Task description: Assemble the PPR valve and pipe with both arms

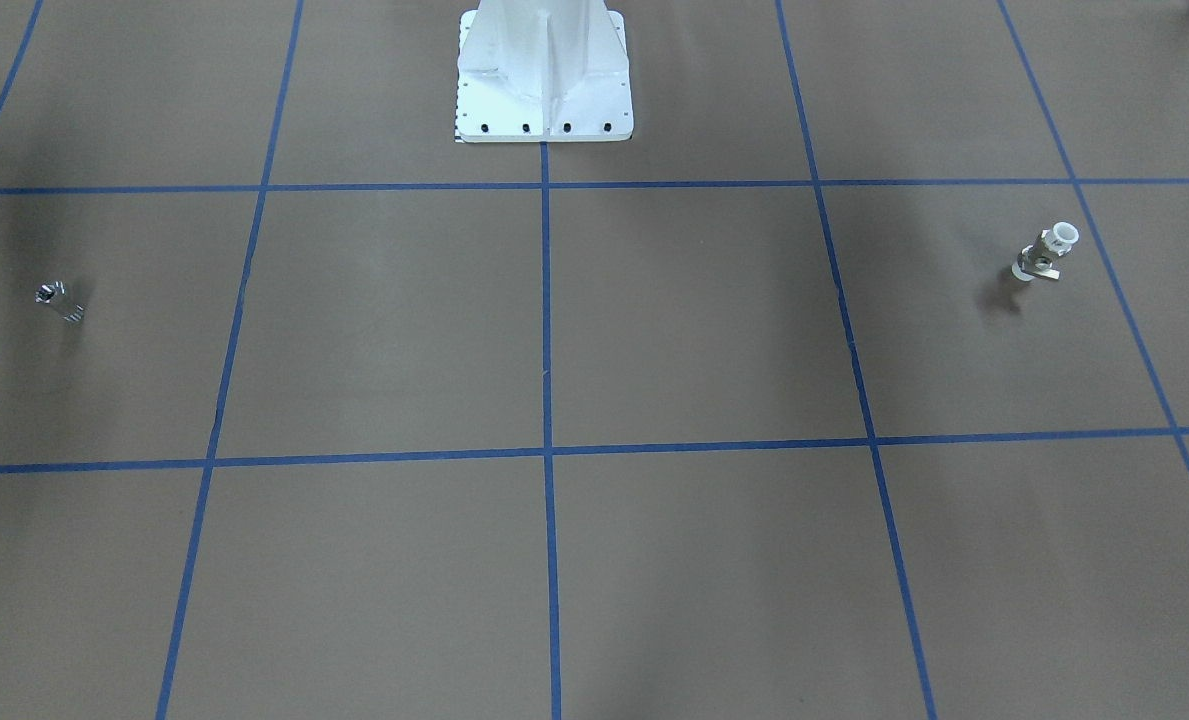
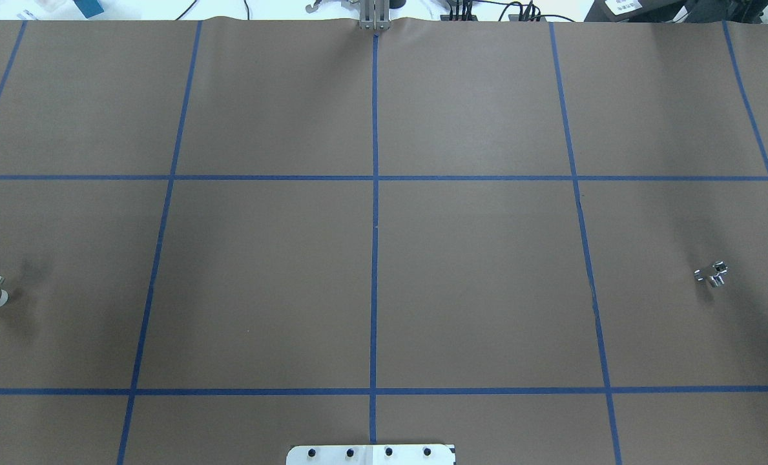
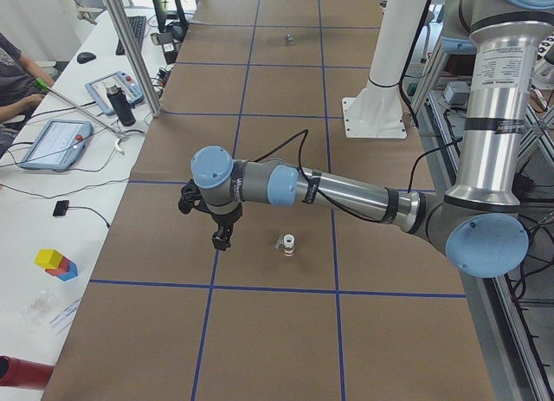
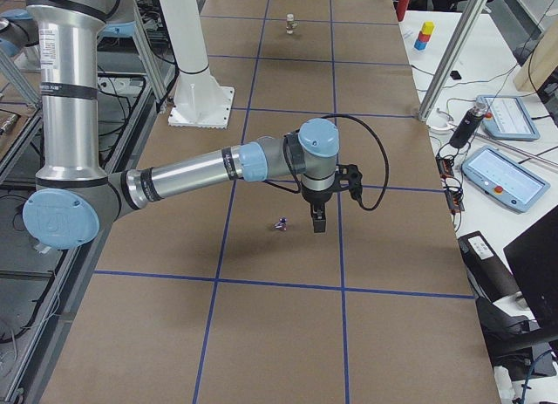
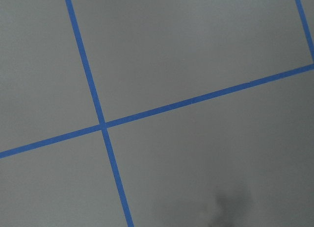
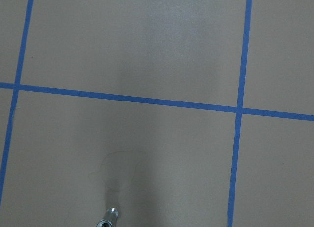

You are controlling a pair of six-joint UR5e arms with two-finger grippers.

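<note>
**PPR valve (image 1: 1046,255) and pipe (image 1: 59,300) well apart on the table (image 1: 654,330)**

A white pedestal (image 1: 544,75) stands at the table's robot side. The PPR valve lies on the robot's left, the pipe on its right. Both arms hover well above the table. The left gripper (image 3: 222,241) points down near the valve and the right gripper (image 4: 318,222) near the pipe. I cannot tell whether either is parted or closed.

From behind the robot, our overhead view looks forward and down on the counter (image 2: 487,290); the front-facing view looks steeply down from across it. Both share the white base (image 1: 544,100), the PPR valve (image 1: 1046,253) and the pipe (image 1: 59,300), mirrored. Two side views look along the counter from its ends, farther back. Each wrist view looks closely down at the blue tape lines (image 5: 103,125); the right one catches the pipe at its bottom edge.
</note>
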